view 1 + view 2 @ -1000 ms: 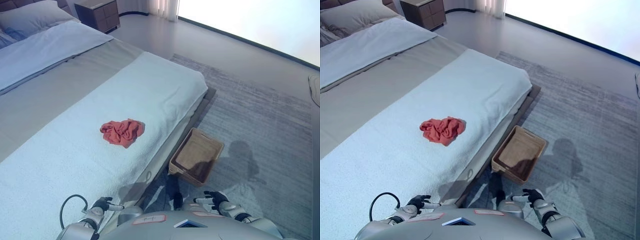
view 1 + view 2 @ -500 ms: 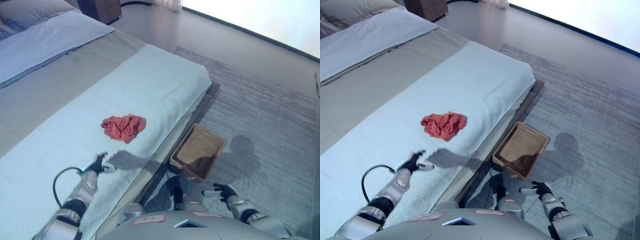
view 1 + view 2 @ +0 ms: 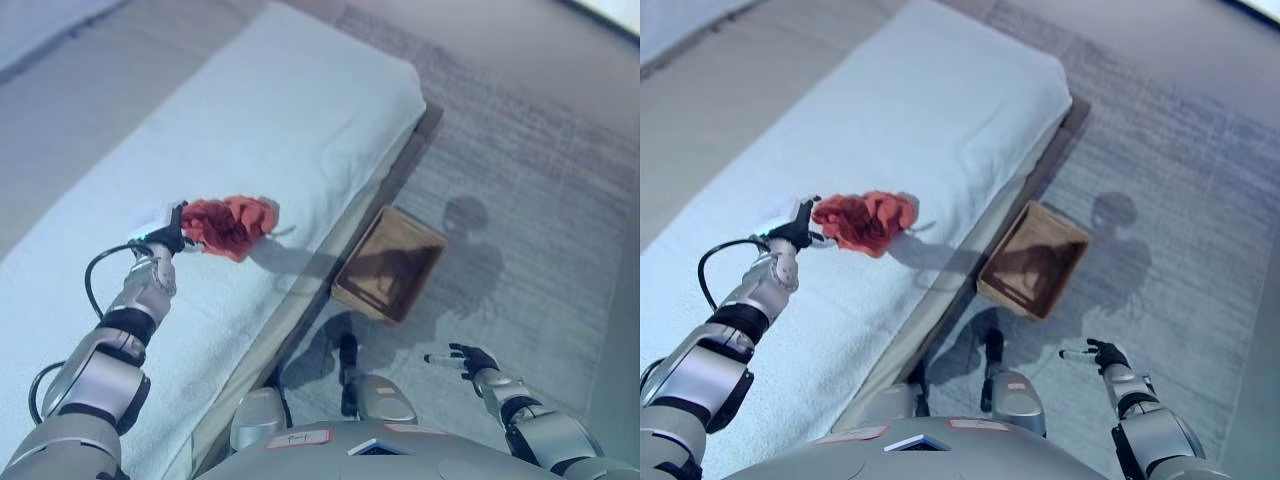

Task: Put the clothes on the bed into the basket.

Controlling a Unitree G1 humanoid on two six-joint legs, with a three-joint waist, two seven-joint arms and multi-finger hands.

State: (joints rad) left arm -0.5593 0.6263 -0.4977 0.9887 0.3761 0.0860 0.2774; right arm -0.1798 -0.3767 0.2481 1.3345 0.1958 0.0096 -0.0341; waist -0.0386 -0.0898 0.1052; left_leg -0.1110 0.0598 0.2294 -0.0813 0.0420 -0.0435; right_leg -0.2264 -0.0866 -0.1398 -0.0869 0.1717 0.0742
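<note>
Reaching farther over the bed (image 3: 300,110) than half a second ago, the left hand (image 3: 795,228) now hovers near the left edge of the crumpled red cloth (image 3: 862,219); its fingers do not grip it yet. Right of the bed, the empty basket (image 3: 388,266) sits on the rug (image 3: 540,200). Near right, the right hand (image 3: 1102,354) hovers, fingers spread.

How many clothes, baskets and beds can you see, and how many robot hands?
Red clothes: 1
Baskets: 1
Beds: 1
Robot hands: 2, the left hand at the clothes, the right hand over the rug
Rugs: 1
Total: 6
</note>
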